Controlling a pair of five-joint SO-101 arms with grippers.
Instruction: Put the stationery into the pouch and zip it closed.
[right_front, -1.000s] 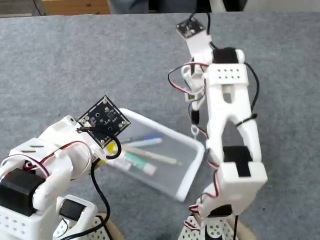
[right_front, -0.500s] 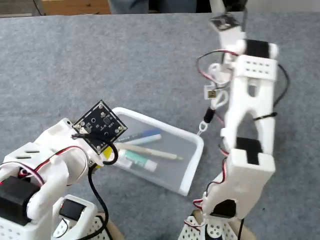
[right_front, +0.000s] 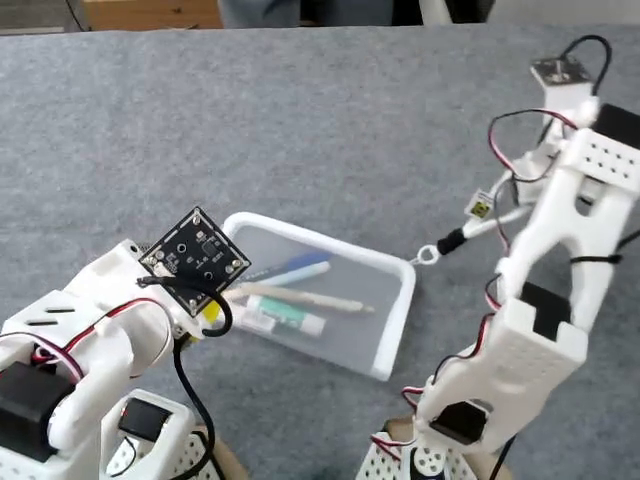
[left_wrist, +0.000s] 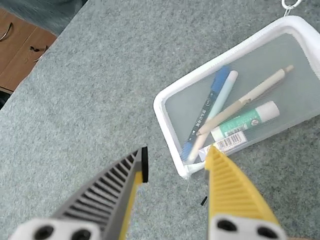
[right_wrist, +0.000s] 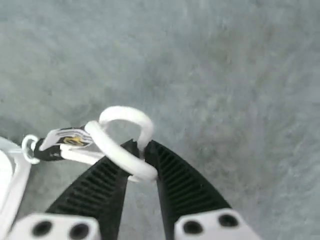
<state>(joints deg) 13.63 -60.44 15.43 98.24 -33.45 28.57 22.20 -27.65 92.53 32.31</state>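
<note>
A translucent pouch (right_front: 397, 318) with white edging lies mid-table, holding a blue pen (left_wrist: 206, 108), a beige pen (left_wrist: 251, 96) and a glue stick (left_wrist: 246, 120). Its zip pull ring (right_front: 428, 254) sits at the pouch's far right corner, with a black tab, a small tag (right_wrist: 65, 137) and a white cord loop (right_wrist: 123, 118) trailing to the right. My right gripper (right_wrist: 143, 151) is shut on that loop, off to the right of the pouch. My left gripper (left_wrist: 176, 156) is open above the pouch's near left corner, its yellow finger (left_wrist: 227, 182) over the pouch's edge.
Grey felt covers the table (right_front: 200, 120) all around the pouch. The right arm (right_front: 560, 250) stands tall along the right side, its wires hanging over the cord. A wooden edge (right_front: 150, 12) runs along the far side.
The right arm has swung right and away from the pouch, drawing the cord and zip pull with it. The pouch has turned slightly. The left arm has barely shifted.
</note>
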